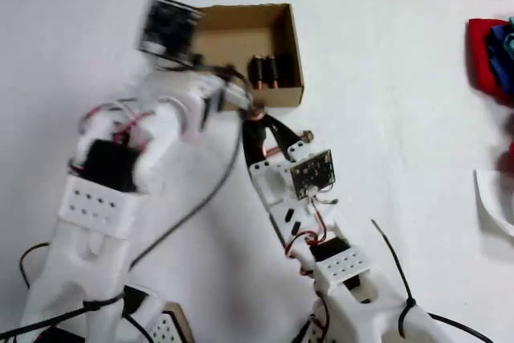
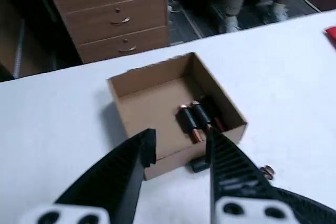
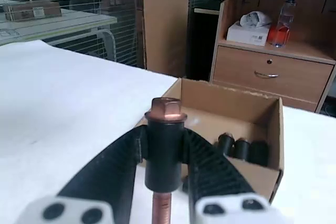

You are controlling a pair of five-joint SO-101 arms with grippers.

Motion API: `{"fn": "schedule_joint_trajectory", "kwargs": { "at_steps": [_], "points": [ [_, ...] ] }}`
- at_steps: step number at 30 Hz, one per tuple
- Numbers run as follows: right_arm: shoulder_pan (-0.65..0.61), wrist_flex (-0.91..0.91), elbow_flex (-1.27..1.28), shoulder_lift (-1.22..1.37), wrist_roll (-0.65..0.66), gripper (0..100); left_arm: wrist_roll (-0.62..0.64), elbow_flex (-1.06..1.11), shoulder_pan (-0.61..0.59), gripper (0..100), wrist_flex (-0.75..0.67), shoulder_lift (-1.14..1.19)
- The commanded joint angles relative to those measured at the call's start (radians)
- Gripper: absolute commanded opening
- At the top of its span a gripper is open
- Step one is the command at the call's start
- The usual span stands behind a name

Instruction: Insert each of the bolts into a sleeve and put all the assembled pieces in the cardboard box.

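Sleeve (image 3: 164, 158) w/ bolt (image 3: 166, 109) inside clamped in right pincer (image 3: 164, 142); left pincer (image 2: 181, 142) spread wide nr cardboard box (image 2: 149, 77).

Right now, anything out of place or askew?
Nothing spilled or damaged. One small copper piece lies loose on the table outside the cardboard box; the right gripper holds a sleeved bolt upright.

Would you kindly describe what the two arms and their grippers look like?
The left arm and right arm are white plastic with hole-dotted panels, black motors, red and black cables. The left gripper and right gripper have black ribbed fingers on white mounts.
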Motion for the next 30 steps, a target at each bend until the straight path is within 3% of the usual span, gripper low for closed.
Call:
{"fn": "schedule_joint_trajectory", "kwargs": {
  "at_steps": [1,3,7,13,16,23,30],
  "points": [
    [0.002,-0.015,0.023,-0.002,-0.006,2.0,0.000,-0.021,-0.183,17,0.011,-0.008],
    [0.004,-0.015,0.035,-0.002,-0.008,2.0,-0.002,0.048,-0.293,17,0.032,-0.006],
    [0.035,0.064,-0.034,-0.002,-0.052,2.0,-0.058,0.240,-0.402,17,0.064,-0.008],
    [0.150,0.877,-0.620,0.048,-0.219,2.0,-0.218,0.504,-0.434,17,0.008,-0.006],
    [0.153,1.101,-0.936,0.179,-0.227,2.0,-0.229,0.621,-0.445,17,-0.095,-0.006],
    [0.159,1.271,-1.568,0.674,-0.227,2.0,-0.229,0.875,-0.450,17,-0.370,-0.003],
    [0.154,1.417,-2.262,1.224,-0.226,2.0,-0.227,0.958,-0.443,17,-0.440,-0.006]
  ]
}}
